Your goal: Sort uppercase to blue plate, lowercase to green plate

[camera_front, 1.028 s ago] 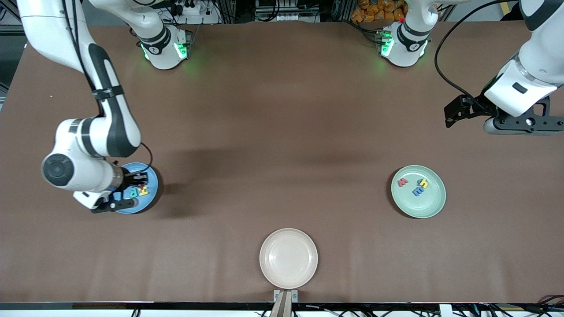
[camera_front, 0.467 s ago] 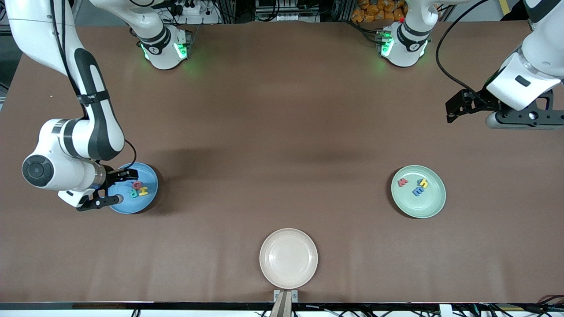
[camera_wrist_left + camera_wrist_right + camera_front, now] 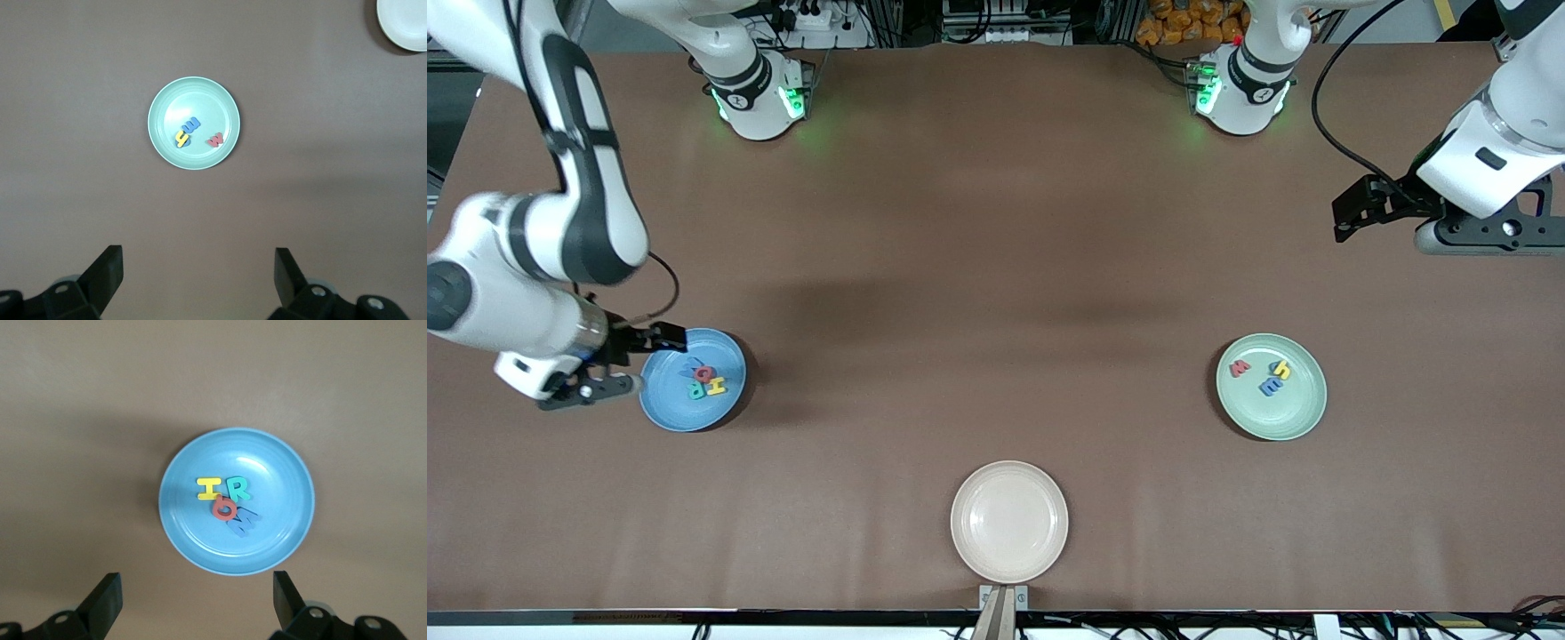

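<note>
We've got all four uppercase letters [image 3: 227, 500] bunched on the blue plate [image 3: 660, 404], and the lowercase ones [image 3: 195, 133] on the green plate [image 3: 1294, 418], though the round blue one is mostly hidden under the yellow h, we think. Right gripper [image 3: 193, 603] hangs over the blue plate's edge, fingers wide, holding nothing. Left gripper [image 3: 198, 277] waits high over the bench [image 3: 996, 267], fingers wide too.

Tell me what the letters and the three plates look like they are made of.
The letters, such as the yellow H and the red w, look like matte foam: flat, thick-cut, no shine. The blue plate, the green plate and the cream plate look like smooth plastic or melamine with soft glare; ceramic cannot be ruled out.
</note>
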